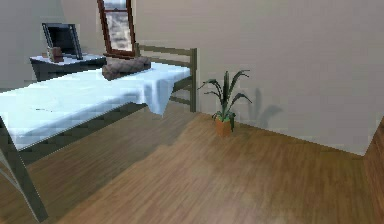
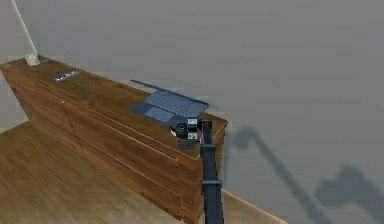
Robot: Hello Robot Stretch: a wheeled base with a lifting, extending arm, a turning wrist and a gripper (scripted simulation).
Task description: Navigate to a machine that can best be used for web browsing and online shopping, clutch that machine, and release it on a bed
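**Stretch reaches for the laptop; the bed waits across the room**

The grasp is the step in hand, judging by the arm side view. The laptop (image 2: 172, 104) lies flat on top of a long wooden dresser (image 2: 95, 125), near its right end, with the gripper (image 2: 182, 130) at the machine's near edge. How the jaws stand cannot be told, nor whether they have hold of anything, since the laptop rests on the dresser top right behind them. The next move likely calls for a sure hold on the thin slab and a straight lift clear of the wood. A turn of the base toward the bed would follow.

On that dresser, from the left, a small pale object (image 2: 32, 60) sits at the far end, and a small dark flat thing (image 2: 67, 74) lies near it. A bare stretch of top leads to the laptop. The dark arm (image 2: 210, 175) rises from the bottom edge just right of it, against a plain grey wall.

In the forward view, a dark desk (image 1: 45, 68) with a monitor (image 1: 62, 40) stands at the far left. The bed (image 1: 60, 100) runs beside it, its white sheet drooping over one side and a brown bundle (image 1: 127, 67) lying at its far end. A wood-framed window (image 1: 118, 27) is behind it. A potted plant (image 1: 226, 100) stands on the plank floor (image 1: 220, 175) by the beige wall (image 1: 290, 60).
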